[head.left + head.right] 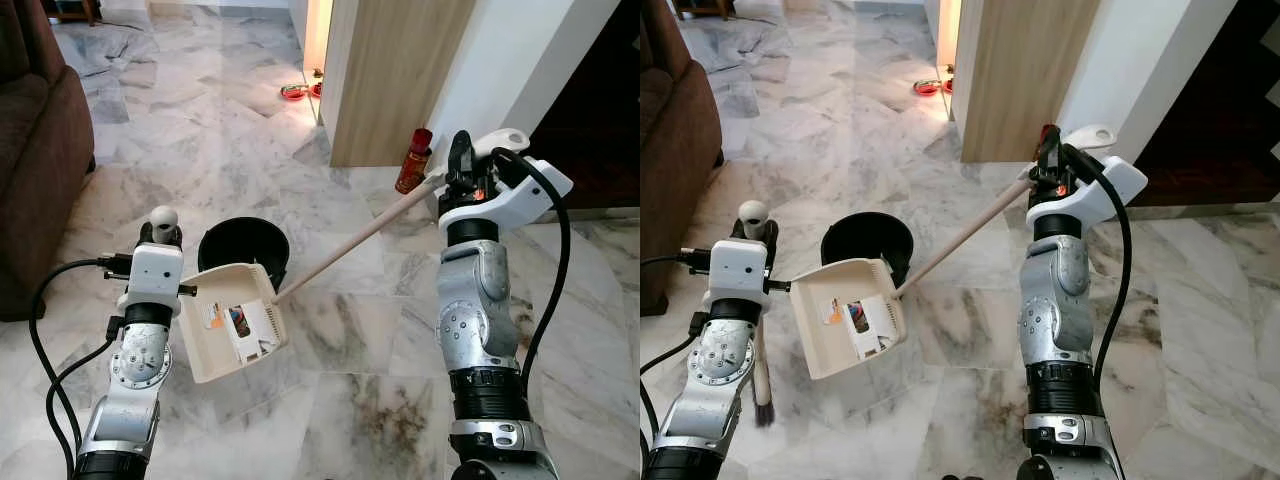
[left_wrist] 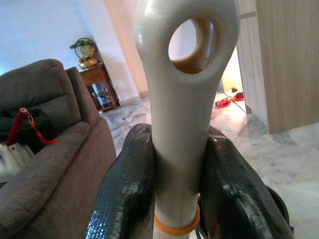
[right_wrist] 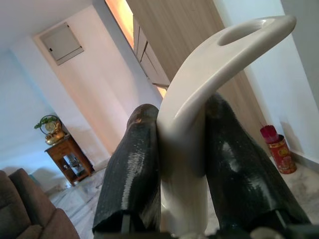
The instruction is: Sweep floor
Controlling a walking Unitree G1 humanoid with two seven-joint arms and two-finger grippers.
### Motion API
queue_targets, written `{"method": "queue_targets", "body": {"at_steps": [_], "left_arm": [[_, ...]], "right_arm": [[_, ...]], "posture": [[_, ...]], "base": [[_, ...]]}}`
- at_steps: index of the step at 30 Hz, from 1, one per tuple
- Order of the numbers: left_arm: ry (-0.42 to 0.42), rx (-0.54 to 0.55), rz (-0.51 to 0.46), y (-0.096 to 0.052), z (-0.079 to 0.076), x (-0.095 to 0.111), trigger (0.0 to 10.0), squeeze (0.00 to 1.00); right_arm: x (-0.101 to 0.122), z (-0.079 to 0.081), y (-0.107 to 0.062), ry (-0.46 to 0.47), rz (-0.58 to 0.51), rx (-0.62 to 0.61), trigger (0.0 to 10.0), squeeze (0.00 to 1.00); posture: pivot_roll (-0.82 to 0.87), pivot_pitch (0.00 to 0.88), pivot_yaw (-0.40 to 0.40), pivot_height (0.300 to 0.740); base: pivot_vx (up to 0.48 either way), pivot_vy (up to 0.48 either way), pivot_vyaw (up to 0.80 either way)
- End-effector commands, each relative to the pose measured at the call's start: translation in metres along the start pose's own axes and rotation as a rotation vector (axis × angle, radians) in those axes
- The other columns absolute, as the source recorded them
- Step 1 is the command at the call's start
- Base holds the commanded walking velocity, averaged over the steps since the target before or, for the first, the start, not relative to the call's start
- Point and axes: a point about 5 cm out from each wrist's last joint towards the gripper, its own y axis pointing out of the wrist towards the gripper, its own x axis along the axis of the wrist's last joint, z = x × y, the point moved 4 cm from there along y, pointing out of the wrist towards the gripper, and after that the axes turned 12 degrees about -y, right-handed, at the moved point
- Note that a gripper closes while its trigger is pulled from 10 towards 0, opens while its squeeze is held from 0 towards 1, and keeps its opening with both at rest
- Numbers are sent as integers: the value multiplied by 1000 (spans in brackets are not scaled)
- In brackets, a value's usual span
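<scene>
Left gripper [image 2: 177, 191] fingers [image 2: 127, 194] clamp the broom handle [image 2: 182, 114] just below its hanging loop, one finger each side. Right gripper [image 3: 182, 164] fingers [image 3: 132, 169] pinch the dustpan handle [image 3: 199, 99] likewise. Dustpan [image 1: 232, 320] hangs tilted between the arms, beside a black bin [image 1: 243, 245] on the marble floor [image 1: 350, 400].

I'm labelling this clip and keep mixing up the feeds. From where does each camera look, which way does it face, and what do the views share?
Left eye view: on the head, looking forward and down at the marble floor; both silver arms, dustpan, black bin.
Right eye view: the other stereo eye, same scene.
Left wrist view: along the left gripper, shut on the broom handle; brown sofa behind.
Right wrist view: along the right gripper, shut on the dustpan handle; red canister by the wall.
Shared: canister and sofa also appear in the eye views.
</scene>
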Motion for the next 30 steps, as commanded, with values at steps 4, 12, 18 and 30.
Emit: {"method": "queue_targets", "body": {"at_steps": [4,12,18,30], "left_arm": [[19,30,-65,3,6,17,10000,0],[15,41,-64,3,7,18,10000,0],[-2,45,-62,4,5,17,10000,0],[-11,36,-79,3,2,20,10000,0]], "right_arm": [[20,4,3,33,-74,8,10000,0],[19,5,2,34,-72,9,10000,0],[18,5,1,33,-71,11,10000,0],[19,3,0,31,-72,10,10000,0]], "posture": [[227,132,-117,740],[225,136,-115,740],[223,129,-116,740],[223,106,-119,740]], "base": [[60,0,0],[241,0,0],[312,0,0],[315,0,0]]}}
